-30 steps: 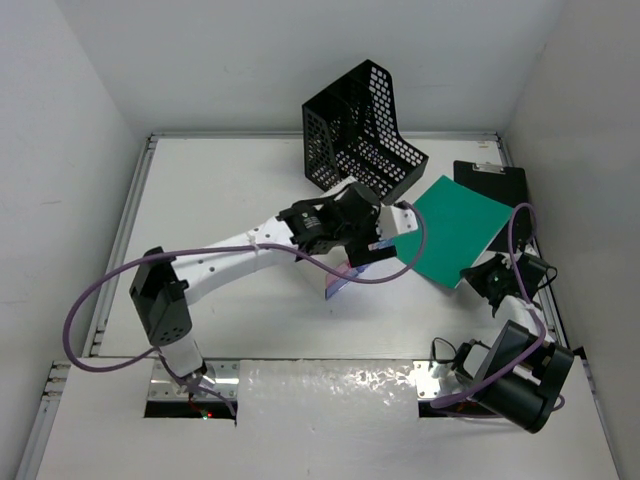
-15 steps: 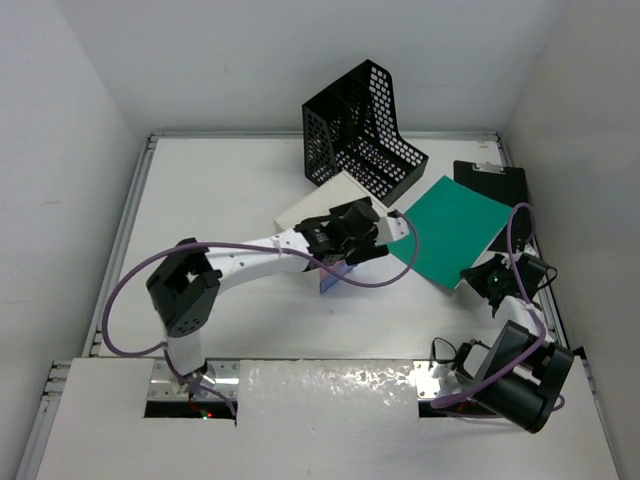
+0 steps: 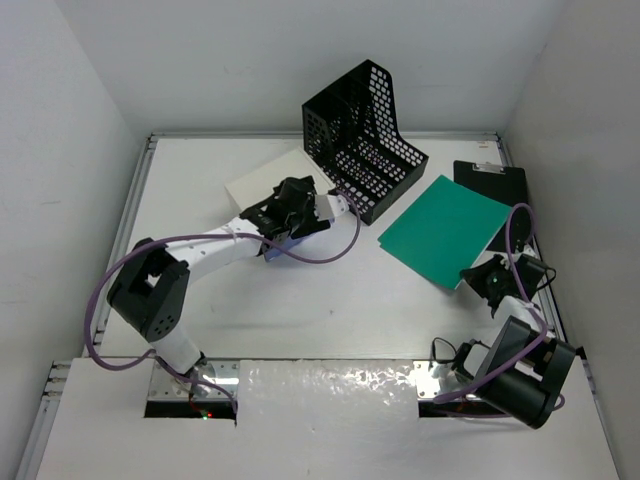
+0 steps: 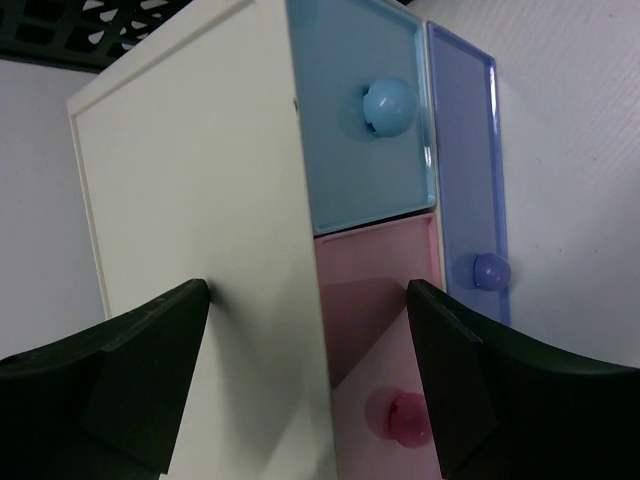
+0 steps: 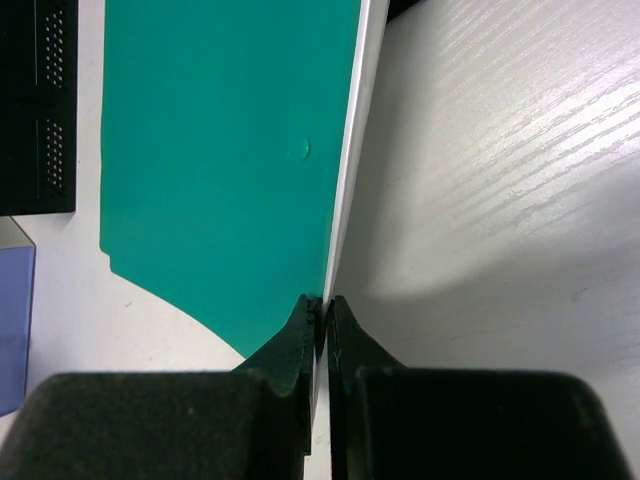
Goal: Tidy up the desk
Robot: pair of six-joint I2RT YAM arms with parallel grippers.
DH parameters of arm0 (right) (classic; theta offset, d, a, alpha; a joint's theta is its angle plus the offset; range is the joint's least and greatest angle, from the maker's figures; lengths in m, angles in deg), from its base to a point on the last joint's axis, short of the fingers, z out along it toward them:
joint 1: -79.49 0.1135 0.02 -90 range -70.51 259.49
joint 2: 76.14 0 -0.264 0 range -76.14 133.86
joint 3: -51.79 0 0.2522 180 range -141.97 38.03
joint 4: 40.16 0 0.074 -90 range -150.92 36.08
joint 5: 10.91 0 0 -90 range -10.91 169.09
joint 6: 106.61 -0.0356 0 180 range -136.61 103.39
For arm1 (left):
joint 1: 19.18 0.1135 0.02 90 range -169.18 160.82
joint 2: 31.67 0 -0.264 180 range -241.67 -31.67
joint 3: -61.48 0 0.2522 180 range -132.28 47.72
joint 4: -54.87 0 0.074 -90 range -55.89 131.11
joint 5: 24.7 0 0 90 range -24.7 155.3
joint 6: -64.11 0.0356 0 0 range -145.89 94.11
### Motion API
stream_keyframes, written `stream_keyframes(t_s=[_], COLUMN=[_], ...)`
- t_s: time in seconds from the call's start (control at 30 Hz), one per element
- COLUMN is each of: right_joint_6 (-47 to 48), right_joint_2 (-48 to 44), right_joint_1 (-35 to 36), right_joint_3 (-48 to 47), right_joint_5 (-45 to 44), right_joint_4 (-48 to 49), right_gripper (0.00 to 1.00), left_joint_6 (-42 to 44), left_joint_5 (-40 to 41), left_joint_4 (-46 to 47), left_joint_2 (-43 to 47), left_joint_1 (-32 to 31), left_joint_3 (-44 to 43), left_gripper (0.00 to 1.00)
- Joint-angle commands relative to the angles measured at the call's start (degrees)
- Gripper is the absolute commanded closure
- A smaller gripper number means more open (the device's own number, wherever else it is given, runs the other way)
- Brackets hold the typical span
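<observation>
Small white drawer box [image 3: 262,180] is at the back-left of the big white tabletop [image 3: 300,310], drawers closed (only the wrist cam shows them). The left jaws straddle it wide apart, grip unclear; the right jaws pinch the edge of the flat green folder [image 5: 220,150].

Drawer box [image 3: 262,180] upper left of centre on desk [image 3: 200,300], under my left gripper [image 4: 305,288]. Rack [image 3: 365,135] just right, top centre. Folder [image 3: 445,228] right of centre, overlapping clipboard [image 3: 492,178] behind it.

Worktop [image 3: 300,310] white. Box [image 4: 190,200] cream; drawers pale blue [image 4: 360,120], pink [image 4: 375,290], violet [image 4: 465,150]. Holder [image 3: 365,125] black, hole-patterned. Folder [image 3: 445,228] green. Clipboard [image 3: 495,182] black. Cable [image 3: 95,300] purple.
</observation>
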Motion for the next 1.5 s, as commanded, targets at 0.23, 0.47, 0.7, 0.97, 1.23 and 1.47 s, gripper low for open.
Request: stream_keyframes(t_s=[0.23,0.47,0.7,0.97,1.23,1.47], right_joint_6=[-1.5,-9.4,-13.0,-24.6,-27.1,-28.7], right_joint_2=[-2.0,-7.9,-15.9,-20.2,-25.0,-25.3], right_joint_1=[0.3,0.3,0.3,0.3,0.3,0.3], right_joint_3=[2.0,-1.9,-6.7,-4.0,-2.9,-2.5], right_joint_5=[4.3,8.8,8.1,8.8,6.7,8.3], right_joint_4=[6.8,7.0,-0.5,3.7,-0.4,-1.4], right_gripper=[1.0,1.0,1.0,1.0,1.0,1.0], left_joint_6=[5.3,1.9,4.4,7.6,6.5,5.8], left_joint_5=[-9.9,-8.0,-2.9,-2.2,-6.2,-0.9], left_joint_4=[-6.9,-16.4,-19.6,-0.7,3.5,13.6], left_joint_2=[0.7,2.2,-2.0,-14.6,-25.6,-33.3], left_joint_1=[2.7,-5.7,-20.8,-28.7,-29.1,-29.0], left_joint_3=[-1.0,-17.0,-25.5,-22.7,-33.1,-39.1], left_gripper=[0.06,0.0,0.0,0.0,0.0,0.11])
